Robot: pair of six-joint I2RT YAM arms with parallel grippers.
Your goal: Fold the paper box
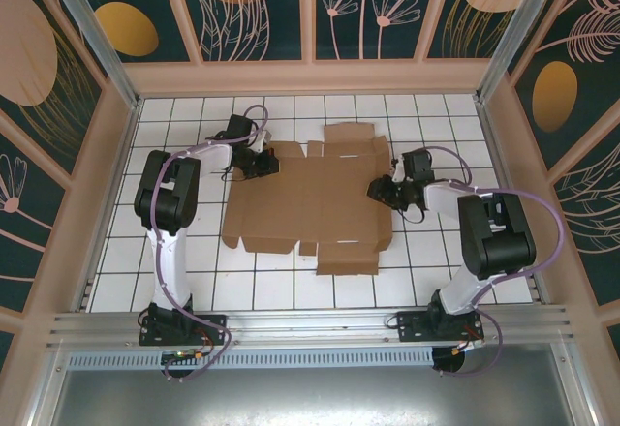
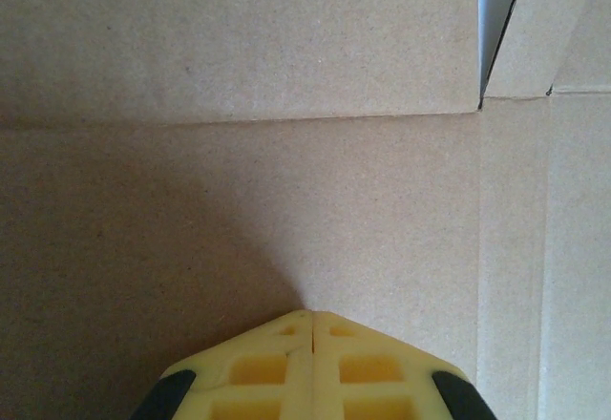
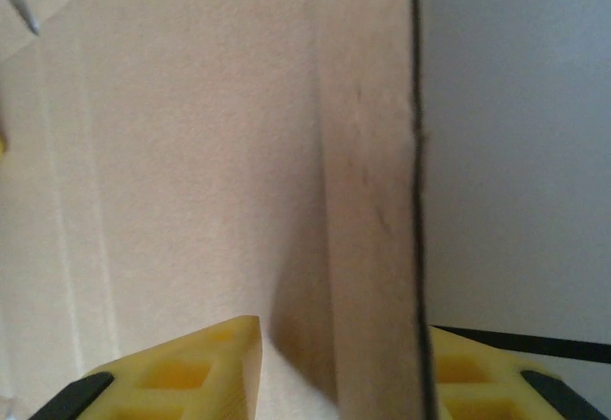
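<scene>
The paper box (image 1: 310, 203) lies as a flat brown die-cut sheet in the middle of the white tiled table. My left gripper (image 1: 263, 167) is shut, and its yellow tips press down on the sheet's far left part. In the left wrist view the shut left gripper (image 2: 312, 313) rests on bare cardboard (image 2: 286, 200) below a crease line. My right gripper (image 1: 381, 192) is at the sheet's right edge. In the right wrist view a raised side flap (image 3: 372, 200) stands between the fingers of the right gripper (image 3: 344, 329). A gap remains between the left finger (image 3: 210, 363) and the flap.
The tiled table (image 1: 436, 271) has bare floor in front of and to the right of the sheet. Dark patterned walls (image 1: 116, 174) close in the left, right and far sides. A metal rail (image 1: 310, 324) runs along the near edge by the arm bases.
</scene>
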